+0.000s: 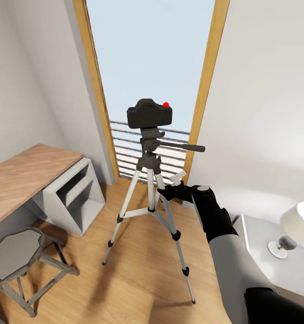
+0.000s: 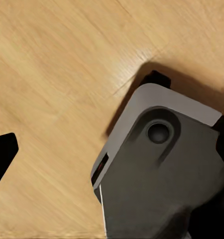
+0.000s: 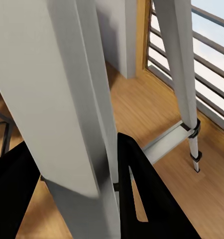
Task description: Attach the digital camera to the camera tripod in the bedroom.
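Observation:
The black digital camera [image 1: 149, 113], red dot on top, sits on the head of the camera tripod [image 1: 148, 180], which stands on the wood floor before the window. The tripod's side handle [image 1: 183, 146] points right. My right gripper [image 1: 172, 190] reaches in from the right at the upper part of the tripod's right leg. In the right wrist view that silver leg [image 3: 77, 99] runs between the two black fingers [image 3: 142, 199], which flank it closely. My left gripper [image 2: 114, 147] hangs over the floor, fingers wide apart and empty.
A wood-topped white desk [image 1: 21, 175] stands at the left, with a grey octagonal stool [image 1: 16, 252] in front of it. A grey bedside table [image 1: 260, 243] with a lamp [image 1: 300, 220] is at the right. The robot's grey base [image 2: 162, 184] is below the left gripper.

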{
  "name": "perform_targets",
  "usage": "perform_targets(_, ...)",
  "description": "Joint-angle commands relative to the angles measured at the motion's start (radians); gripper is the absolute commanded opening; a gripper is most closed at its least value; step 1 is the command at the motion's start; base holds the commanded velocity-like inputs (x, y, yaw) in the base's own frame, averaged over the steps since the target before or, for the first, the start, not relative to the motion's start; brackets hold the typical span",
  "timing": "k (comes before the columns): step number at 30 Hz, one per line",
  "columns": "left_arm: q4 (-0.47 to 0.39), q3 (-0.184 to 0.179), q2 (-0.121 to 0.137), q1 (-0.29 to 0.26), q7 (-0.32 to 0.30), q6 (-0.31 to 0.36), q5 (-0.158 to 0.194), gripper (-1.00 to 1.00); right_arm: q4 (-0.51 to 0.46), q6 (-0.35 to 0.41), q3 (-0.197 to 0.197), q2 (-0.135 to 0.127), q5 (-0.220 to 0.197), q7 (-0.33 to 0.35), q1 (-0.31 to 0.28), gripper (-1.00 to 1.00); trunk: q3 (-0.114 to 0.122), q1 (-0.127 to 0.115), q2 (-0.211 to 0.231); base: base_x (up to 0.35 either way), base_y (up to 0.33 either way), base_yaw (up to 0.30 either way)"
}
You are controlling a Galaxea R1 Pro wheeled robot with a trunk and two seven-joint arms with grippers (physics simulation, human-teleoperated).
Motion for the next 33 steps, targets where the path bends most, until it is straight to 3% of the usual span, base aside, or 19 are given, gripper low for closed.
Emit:
perform_targets(1, 0.0, -0.008, -0.005, 0.013, 0.017, 0.003, 0.008, 1.0, 0.036, 0.004, -0.002, 0.002, 0.036, 0.008, -0.001, -1.0, -0.001, 0.0, -0.001, 0.0, 0.0, 0.0)
perform_targets(2, 0.0, -0.008, -0.009, 0.026, 0.028, 0.003, 0.009, 1.0, 0.039, 0.004, -0.003, 0.002, 0.036, 0.007, -0.001, 1.0, -0.001, 0.0, -0.001, 0.0, 0.0, 0.0)
perform_targets(3, 0.0, -0.008, -0.017, 0.058, 0.05, -0.002, 0.011, 1.0, 0.041, 0.004, -0.003, 0.002, 0.036, 0.007, -0.001, 1.0, -0.001, 0.0, -0.001, 0.0, 0.0, 0.0)
perform_targets(8, -0.001, -0.008, -0.021, 0.09, 0.067, -0.014, 0.015, 1.0, 0.043, 0.005, -0.003, 0.002, 0.036, 0.007, -0.001, 1.0, -0.001, 0.0, -0.001, 0.0, 0.0, 0.0)
perform_targets(26, -0.003, -0.01, -0.028, 0.102, 0.073, -0.015, 0.008, 1.0, 0.046, 0.005, -0.004, 0.002, 0.037, 0.005, -0.001, 1.0, -0.001, 0.0, -0.001, -0.001, 0.0, 0.0)
perform_targets(33, -0.003, -0.011, -0.033, 0.103, 0.074, -0.018, 0.008, 1.0, 0.046, 0.005, -0.006, 0.002, 0.038, 0.004, -0.001, 1.0, -0.001, 0.0, -0.001, -0.193, 0.0, 0.0)
